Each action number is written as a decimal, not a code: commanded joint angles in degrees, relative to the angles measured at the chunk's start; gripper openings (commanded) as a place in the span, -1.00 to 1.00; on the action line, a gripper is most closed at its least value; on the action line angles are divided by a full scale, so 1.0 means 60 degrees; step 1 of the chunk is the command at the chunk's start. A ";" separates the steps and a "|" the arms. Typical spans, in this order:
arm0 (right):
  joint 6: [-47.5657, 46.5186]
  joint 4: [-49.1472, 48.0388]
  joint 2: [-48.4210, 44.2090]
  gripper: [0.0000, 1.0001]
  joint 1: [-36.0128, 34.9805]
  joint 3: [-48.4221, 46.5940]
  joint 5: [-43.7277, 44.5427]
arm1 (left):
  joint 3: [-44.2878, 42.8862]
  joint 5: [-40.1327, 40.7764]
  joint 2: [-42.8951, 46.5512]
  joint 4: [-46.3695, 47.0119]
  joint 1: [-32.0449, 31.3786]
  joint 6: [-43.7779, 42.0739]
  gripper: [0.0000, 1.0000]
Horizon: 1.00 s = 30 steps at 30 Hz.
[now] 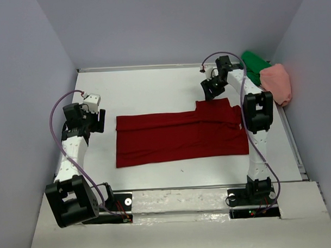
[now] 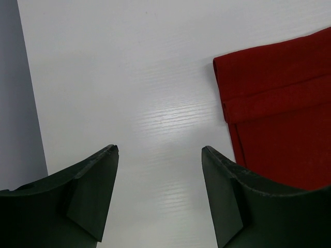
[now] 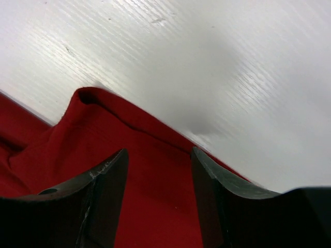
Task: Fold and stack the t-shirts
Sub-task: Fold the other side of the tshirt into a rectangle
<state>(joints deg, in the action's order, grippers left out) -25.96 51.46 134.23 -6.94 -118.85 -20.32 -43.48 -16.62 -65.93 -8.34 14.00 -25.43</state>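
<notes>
from my seat, going left to right on the top view: the left gripper (image 1: pixel 98 121) sits at about 9 o'clock on the table (image 1: pixel 153 83), fingers spread with only bare white surface between them, and its wrist camera puts the hem end of the dark red t-shirt (image 1: pixel 179 135) off toward 2 o'clock of the fingers, close but not between them. the shirt lies across the middle of the table as a long strip, hem toward 9, with one sleeve poking out toward 12 at its right end. the right gripper (image 1: pixel 212 89) hangs over that sleeve at about 1 o'clock, jaws apart with red cloth beneath and between them; i cannot tell whether the tips touch the fabric, and i see nothing pinched. the green t-shirt (image 1: pixel 253 62) and the salmon pink t-shirt (image 1: pixel 278 82) are bunched together against the right wall at about 2 o'clock, unfolded. my worries: if i close the left side where it is, it will bite air, because it is beside the hem and not over it. the hem shows doubled layers, so a shallow pinch may take only the top one and peel the fold open. on the right, grabbing just the sleeve edge could drag it loose and wrinkle the body. lifting one end ahead of the other would skew the strip, and the right arm swinging wide could nudge the pile at the wall.
</notes>
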 commanded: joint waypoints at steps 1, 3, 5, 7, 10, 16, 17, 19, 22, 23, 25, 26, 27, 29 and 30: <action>-0.0113 -0.0344 0.0289 0.15 -0.0206 -0.0144 0.0280 | 0.0011 -0.0306 -0.0042 0.0247 0.0054 -0.0010 0.53; -0.0156 -0.0403 0.0318 0.15 -0.0206 -0.0041 0.0368 | -0.0003 -0.0291 -0.0056 0.0218 0.0069 0.0005 0.53; -0.0200 -0.0476 0.0347 0.15 -0.0206 0.0047 0.0456 | -0.0004 -0.0349 -0.0027 0.0203 0.0054 -0.0024 0.53; -0.0230 -0.0549 0.0362 0.15 -0.0206 0.0164 0.0616 | -0.0033 -0.0364 0.0017 0.0160 0.0069 0.0019 0.53; -0.0303 -0.0579 0.0391 0.15 -0.0206 0.0310 0.0734 | -0.0077 -0.0437 0.0148 0.0115 0.0054 0.0034 0.54; -0.0435 -0.0652 0.0318 0.15 -0.0206 0.0589 0.1129 | -0.0047 -0.0467 0.0222 0.0101 0.0054 0.0005 0.54; -0.0435 -0.0652 0.0304 0.15 -0.0206 0.0633 0.1145 | -0.0048 -0.0467 0.0236 0.0086 0.0054 0.0005 0.54; -0.0493 -0.0652 0.0230 0.15 -0.0206 0.0720 0.1203 | -0.0062 -0.0496 0.0266 0.0072 0.0054 0.0020 0.54; -0.0552 -0.0667 0.0142 -0.10 -0.0206 0.0853 0.1218 | -0.0062 -0.0526 0.0325 0.0071 0.0055 0.0005 0.54; -0.0552 -0.0652 0.0128 -0.33 -0.0206 0.0867 0.1218 | -0.0048 -0.0526 0.0368 0.0057 0.0054 -0.0009 0.54; -0.0538 -0.0652 0.0113 -0.58 -0.0206 0.0926 0.1203 | -0.0048 -0.0540 0.0383 0.0057 0.0054 -0.0010 0.54; -0.0537 -0.0652 0.0113 -0.76 -0.0206 0.0941 0.1203 | -0.0048 -0.0540 0.0412 0.0057 0.0054 -0.0010 0.54; -0.0537 -0.0638 0.0098 -1.00 -0.0206 0.0941 0.1232 | -0.0048 -0.0540 0.0398 0.0057 0.0069 -0.0010 0.54; -0.0552 -0.0579 0.0084 -1.00 -0.0206 0.0941 0.1218 | -0.0048 -0.0555 0.0427 0.0057 0.0069 -0.0024 0.54; -0.0552 -0.0535 0.0055 -1.00 -0.0206 0.0926 0.1175 | -0.0062 -0.0526 0.0485 0.0057 0.0069 -0.0010 0.54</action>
<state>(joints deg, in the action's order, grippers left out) -28.58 46.50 135.13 -8.34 -114.80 -14.92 -43.48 -18.92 -65.47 -8.54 14.00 -25.43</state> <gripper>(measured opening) 0.018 0.768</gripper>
